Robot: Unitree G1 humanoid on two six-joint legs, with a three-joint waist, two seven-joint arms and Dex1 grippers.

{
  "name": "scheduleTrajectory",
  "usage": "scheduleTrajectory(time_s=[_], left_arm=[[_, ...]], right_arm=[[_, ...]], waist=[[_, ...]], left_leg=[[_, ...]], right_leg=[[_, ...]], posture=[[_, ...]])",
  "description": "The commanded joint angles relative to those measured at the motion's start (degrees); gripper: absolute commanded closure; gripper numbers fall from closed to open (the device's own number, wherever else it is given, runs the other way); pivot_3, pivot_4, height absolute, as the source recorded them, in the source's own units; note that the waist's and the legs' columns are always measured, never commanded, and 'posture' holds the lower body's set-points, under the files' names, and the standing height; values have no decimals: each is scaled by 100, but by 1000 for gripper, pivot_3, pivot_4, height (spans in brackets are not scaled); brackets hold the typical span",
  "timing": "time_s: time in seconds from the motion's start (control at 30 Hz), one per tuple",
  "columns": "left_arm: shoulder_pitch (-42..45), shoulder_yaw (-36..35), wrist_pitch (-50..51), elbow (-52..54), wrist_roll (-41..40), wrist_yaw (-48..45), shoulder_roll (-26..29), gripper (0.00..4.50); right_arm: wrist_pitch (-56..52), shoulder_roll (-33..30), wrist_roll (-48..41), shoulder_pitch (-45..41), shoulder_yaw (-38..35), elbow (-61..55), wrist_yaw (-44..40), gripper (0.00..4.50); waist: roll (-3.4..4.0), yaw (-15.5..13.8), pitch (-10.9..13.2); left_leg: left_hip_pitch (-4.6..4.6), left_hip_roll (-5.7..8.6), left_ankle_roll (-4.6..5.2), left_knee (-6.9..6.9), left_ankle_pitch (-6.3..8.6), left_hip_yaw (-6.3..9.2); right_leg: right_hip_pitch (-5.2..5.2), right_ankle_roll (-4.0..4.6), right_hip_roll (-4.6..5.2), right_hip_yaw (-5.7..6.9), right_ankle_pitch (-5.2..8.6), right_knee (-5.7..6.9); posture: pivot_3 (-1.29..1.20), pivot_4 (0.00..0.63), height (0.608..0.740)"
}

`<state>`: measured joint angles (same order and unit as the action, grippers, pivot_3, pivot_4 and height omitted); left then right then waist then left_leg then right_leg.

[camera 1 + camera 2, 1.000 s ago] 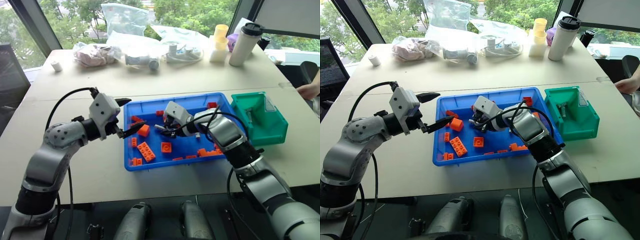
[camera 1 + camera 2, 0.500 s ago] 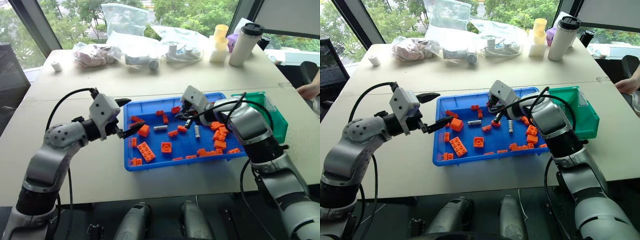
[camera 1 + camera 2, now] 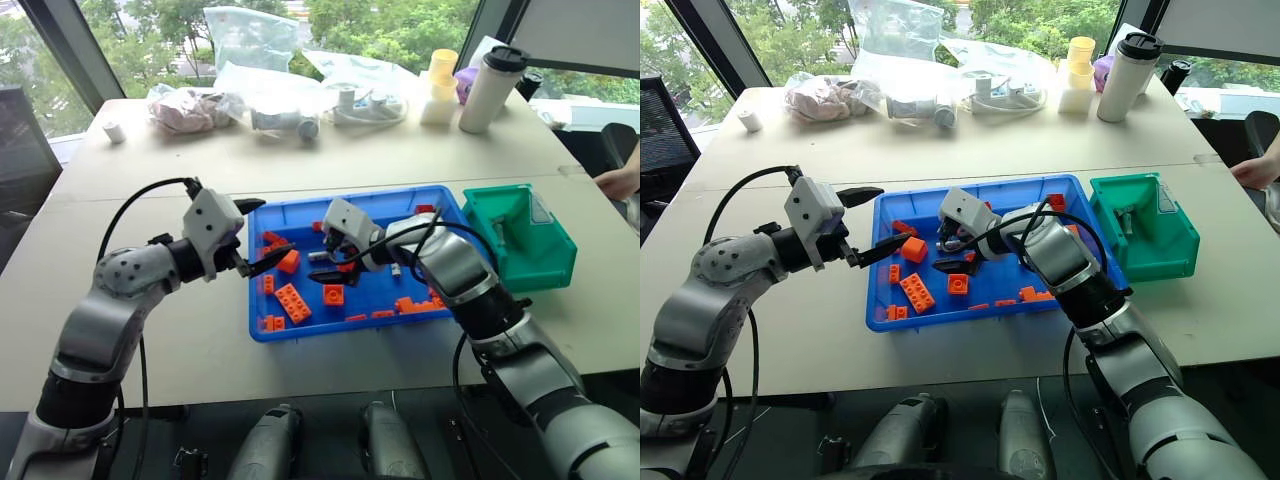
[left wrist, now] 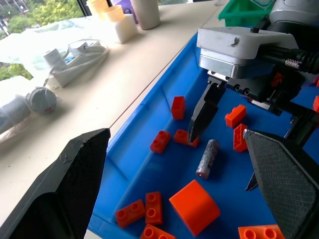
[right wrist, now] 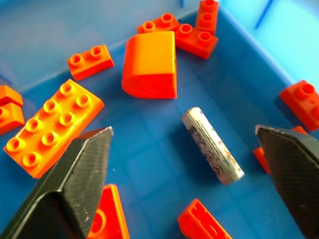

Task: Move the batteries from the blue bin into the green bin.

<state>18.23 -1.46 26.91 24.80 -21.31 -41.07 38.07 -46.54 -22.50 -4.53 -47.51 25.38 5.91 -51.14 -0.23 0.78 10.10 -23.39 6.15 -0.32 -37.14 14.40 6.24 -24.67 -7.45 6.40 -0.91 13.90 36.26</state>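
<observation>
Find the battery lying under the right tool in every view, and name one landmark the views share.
Left eye: battery on the floor of the blue bin, left of its middle.
Right eye: same spot.
Left wrist: just beyond the rounded orange block, battery.
Right wrist: on the bin floor near that block, battery.
Shared landmark: the rounded orange block.

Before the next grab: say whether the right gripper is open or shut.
Open. The right gripper has its two fingers spread wide, and a battery lies flat on the blue bin floor between them, untouched.
</observation>
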Motion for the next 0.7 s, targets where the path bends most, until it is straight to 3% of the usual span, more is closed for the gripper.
scheduleTrajectory(time_s=[0.03, 0.17, 0.2, 0.27, 0.47, 0.5, 0.6, 0.7], left_arm=[[-38, -259, -55, 172, 10, 43, 102, 0], [-86, -285, -16, 247, 2, 85, 113, 0], [-94, -292, -7, 266, 5, 101, 111, 0], [-103, -301, 12, 293, 4, 126, 106, 0], [-148, -309, 38, 365, -5, 177, 112, 0], [-132, -292, 32, 351, 0, 179, 106, 0], [-88, -253, 33, 330, -1, 184, 86, 0], [-62, -232, 36, 330, -16, 169, 73, 0]], right_arm=[[410, 87, 155, -221, 66, 411, -47, 38], [779, 177, 333, -281, 235, 1009, -186, 38], [857, 207, 384, -299, 268, 1173, -202, 274], [983, 253, 469, -326, 281, 1387, -223, 912], [1026, 211, 547, -350, 184, 1328, -328, 4089], [1048, 129, 580, -347, 170, 1211, -351, 4455], [949, -71, 538, -345, -70, 822, -330, 4455], [655, -758, 449, -418, -704, 205, -291, 4455]], waist=[[0, 0, 0], [0, 13, 0], [0, 15, 0], [-1, 19, -1], [-1, 15, -1], [-1, 10, -1], [0, -4, -1], [2, -25, 1]], left_leg=[[0, 0, 0, 0, 0, 0], [0, -2, -1, 0, 0, 0], [0, -2, -1, 0, -1, 1], [1, -1, -1, 0, -1, 0], [2, -2, -1, 0, -1, 0], [2, -1, -1, 0, -1, 0], [1, 0, -1, 0, -1, 1], [0, 2, -1, 0, -1, 1]], right_leg=[[0, 0, 0, 0, 0, 0], [0, 0, -2, 0, 0, 0], [0, 0, -3, 0, 0, 0], [0, 0, -3, 0, 0, 0], [1, 0, -3, 0, 0, 1], [1, 0, -3, 0, 0, 1], [1, 0, -2, 0, 0, 0], [0, 0, 0, 0, 0, 0]], posture=[[0, 150, 740], [0, 150, 740], [0, 150, 740], [0, 150, 740], [0, 150, 740], [0, 150, 740], [0, 150, 740], [0, 150, 740]])
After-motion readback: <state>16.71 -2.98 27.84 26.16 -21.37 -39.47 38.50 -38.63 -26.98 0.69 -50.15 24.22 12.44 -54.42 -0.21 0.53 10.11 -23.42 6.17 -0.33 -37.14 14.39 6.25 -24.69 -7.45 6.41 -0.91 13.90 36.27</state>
